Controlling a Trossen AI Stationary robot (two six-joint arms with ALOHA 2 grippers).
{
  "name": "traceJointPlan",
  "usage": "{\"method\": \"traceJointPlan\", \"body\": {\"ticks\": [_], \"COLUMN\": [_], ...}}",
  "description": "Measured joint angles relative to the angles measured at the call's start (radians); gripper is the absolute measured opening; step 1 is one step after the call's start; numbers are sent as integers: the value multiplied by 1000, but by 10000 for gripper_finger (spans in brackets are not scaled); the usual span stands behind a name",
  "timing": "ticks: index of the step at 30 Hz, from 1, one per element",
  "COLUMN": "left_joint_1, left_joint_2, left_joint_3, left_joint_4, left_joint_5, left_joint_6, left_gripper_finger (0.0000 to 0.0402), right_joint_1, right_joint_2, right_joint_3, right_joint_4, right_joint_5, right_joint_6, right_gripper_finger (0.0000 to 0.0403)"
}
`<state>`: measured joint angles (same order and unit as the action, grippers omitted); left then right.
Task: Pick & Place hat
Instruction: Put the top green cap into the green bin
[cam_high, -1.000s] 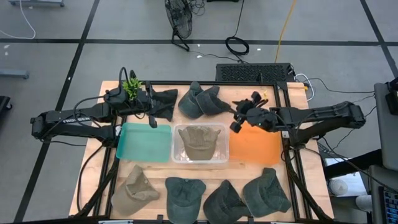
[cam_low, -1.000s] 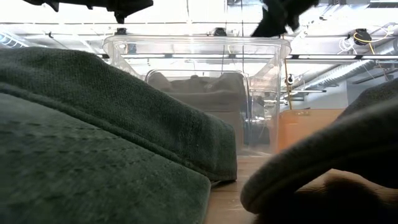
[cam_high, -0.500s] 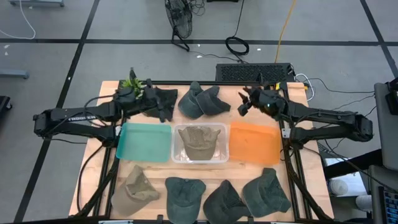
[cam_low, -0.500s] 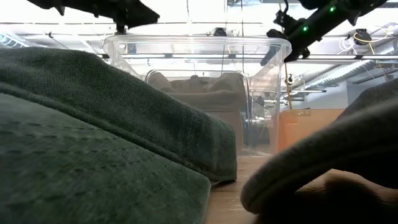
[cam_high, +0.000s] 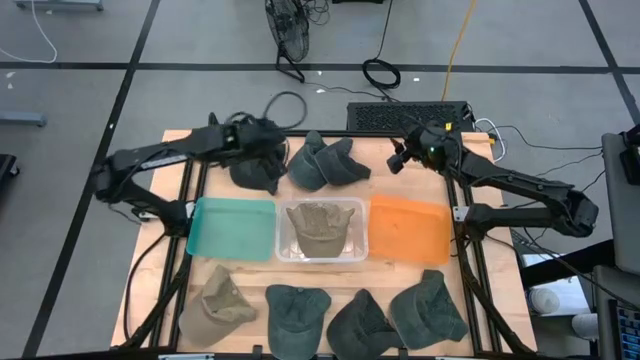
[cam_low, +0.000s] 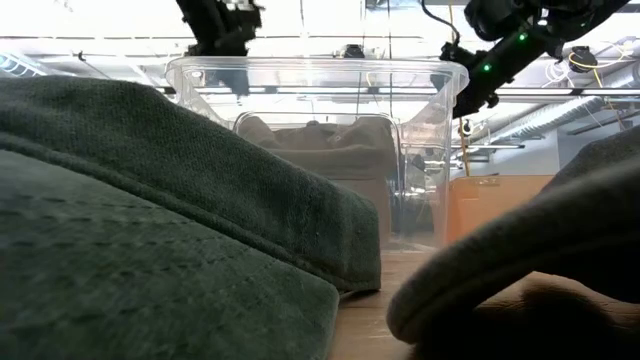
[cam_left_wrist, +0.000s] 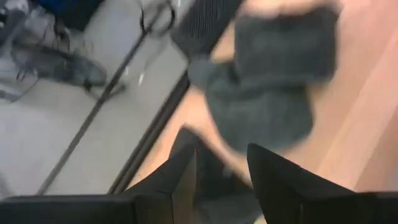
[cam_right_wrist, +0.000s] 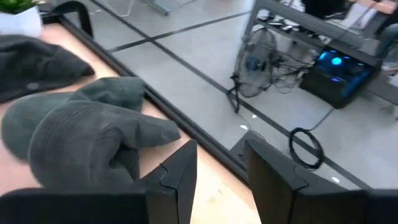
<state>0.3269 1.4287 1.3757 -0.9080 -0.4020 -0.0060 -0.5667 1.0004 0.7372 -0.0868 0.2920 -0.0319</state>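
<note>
A black hat (cam_high: 252, 170) lies at the table's far left, and beside it two dark green hats (cam_high: 322, 162) lie overlapped. My left gripper (cam_high: 268, 150) hangs open above the black hat's far side, tipped downward; its wrist view shows the black hat (cam_left_wrist: 214, 177) below the open fingers and the green hats (cam_left_wrist: 267, 81) beyond. My right gripper (cam_high: 396, 160) is open in the air at the far right, just right of the green hats (cam_right_wrist: 87, 137), with nothing between its fingers (cam_right_wrist: 180, 168). A tan hat (cam_high: 320, 225) rests in the clear bin (cam_high: 284, 248).
A teal tray (cam_high: 232, 228) and an orange tray (cam_high: 408, 228) flank the clear bin. Along the near edge lie a tan hat (cam_high: 215, 305) and three dark green hats (cam_high: 297, 312), (cam_high: 360, 320), (cam_high: 428, 308). A dark frame (cam_high: 465, 215) borders the table.
My left gripper has swung toward the table's far edge, and tipped from about level to pointing steeply down over the black hat. My right gripper has left the orange tray's far left corner and gone toward the far edge. No hat has moved.
</note>
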Motion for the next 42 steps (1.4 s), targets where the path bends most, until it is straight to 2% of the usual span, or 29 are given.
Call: {"method": "traceJointPlan", "body": {"ticks": [5,12,16,22,32,36,42], "left_joint_1": [-6,-15,1,34,109,112,126], "left_joint_2": [84,93,98,165,312,353,370], "left_joint_3": [52,55,55,27,17,17,17], "left_joint_4": [-103,-172,-283,-339,-342,-346,-296], "left_joint_5": [0,-1,-1,-45,-62,-62,-35], "left_joint_6": [344,757,908,1020,1137,1162,1175], "left_gripper_finger": [157,157,157,157,161,196,279], "right_joint_1": [-26,-65,-88,-95,-95,-95,-95], "right_joint_2": [1,1,1,0,0,0,0], "right_joint_3": [-38,-72,-76,-76,-77,-96,-107], "right_joint_4": [6,9,36,61,58,59,60], "right_joint_5": [-37,-42,-140,-266,-271,-270,-269], "right_joint_6": [-60,-134,-146,-145,-165,-172,-179], "right_gripper_finger": [119,121,119,117,116,121,127]}}
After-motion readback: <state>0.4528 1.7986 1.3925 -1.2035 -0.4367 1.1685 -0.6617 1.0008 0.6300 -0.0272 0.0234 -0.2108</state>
